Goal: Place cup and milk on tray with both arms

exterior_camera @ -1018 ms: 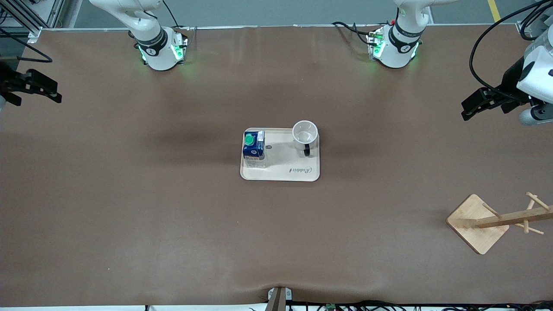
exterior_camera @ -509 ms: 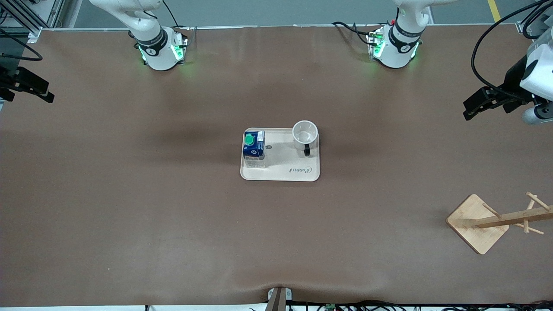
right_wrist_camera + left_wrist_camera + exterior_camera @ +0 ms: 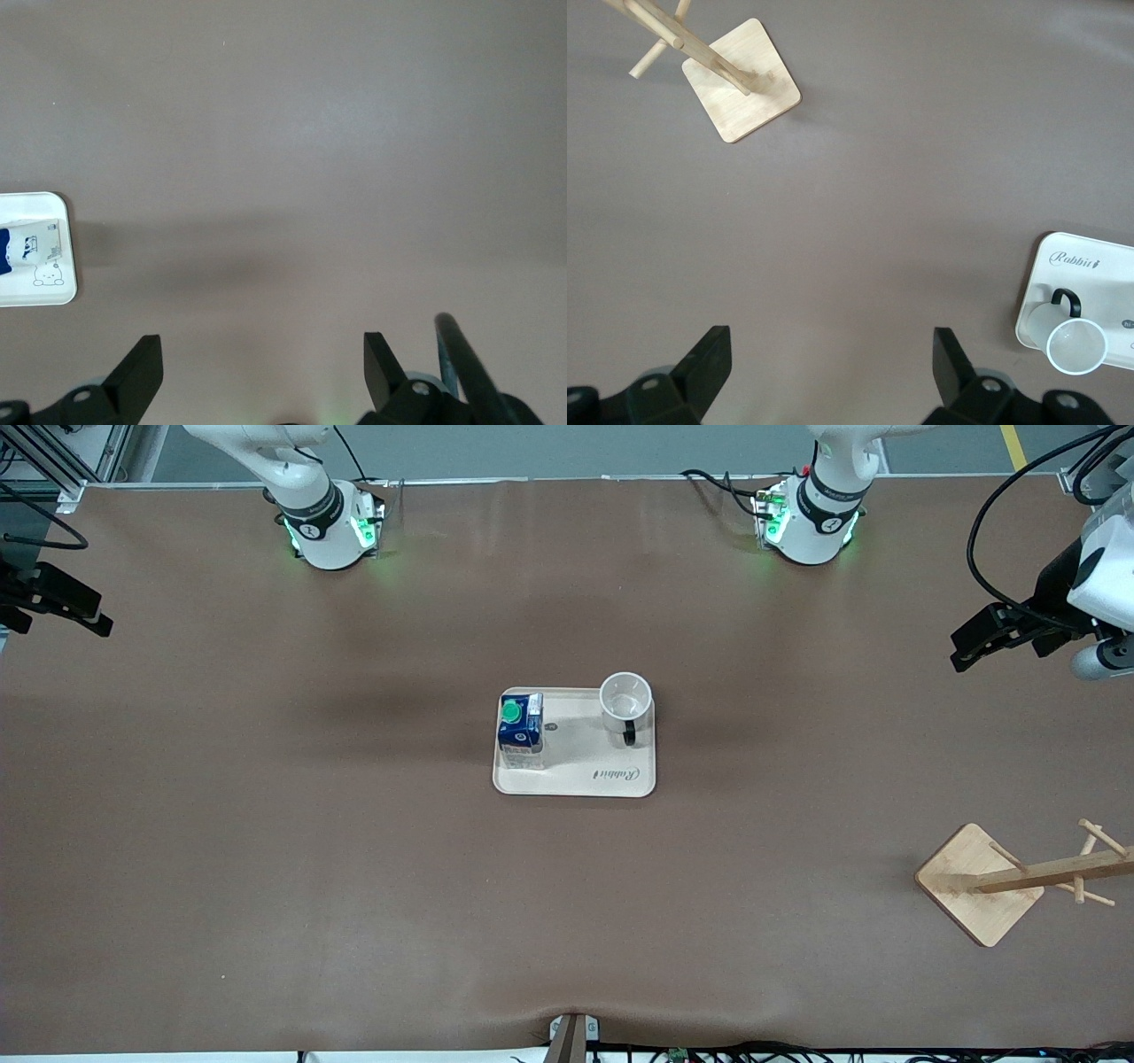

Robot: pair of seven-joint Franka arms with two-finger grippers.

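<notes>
Figure: both of my arms drawn back with the load delivered, read across the front view from the right arm's end of the worktop (image 3: 266, 886) to the left arm's end.

(a) My right claw (image 3: 62, 602) hangs over the worktop's edge at the right arm's end, well apart from everything. Its jaws stand fully apart and hold nothing; the right wrist view shows only bare worktop between the two fingers (image 3: 133, 372).

(b) The tray (image 3: 576, 784) lies at mid-worktop. The milk (image 3: 520, 731) stands upright on it at the end toward my right arm, green cap up. The cup (image 3: 625, 698) stands upright and empty in the tray's corner toward my left arm and away from the front camera, its black handle pointing toward that camera. Cup and milk are apart, with bare tray between them. Judged from this layout, the task is complete.

(c) My left claw (image 3: 997, 638) hangs over the worktop at the left arm's end, likewise spread wide and empty; the left wrist view shows open worktop between its fingers (image 3: 957, 367).

(d) The wooden rack (image 3: 983, 881) stands nearer the front camera at the left arm's end, well apart from the tray.

Risks from here, as I judge them: the cup sits close to the tray's rim, so any jolt to the tray could tip it off. The milk, tall and narrow, would topple if nudged. A careless sweep of my left arm could strike the rack's pegs.
</notes>
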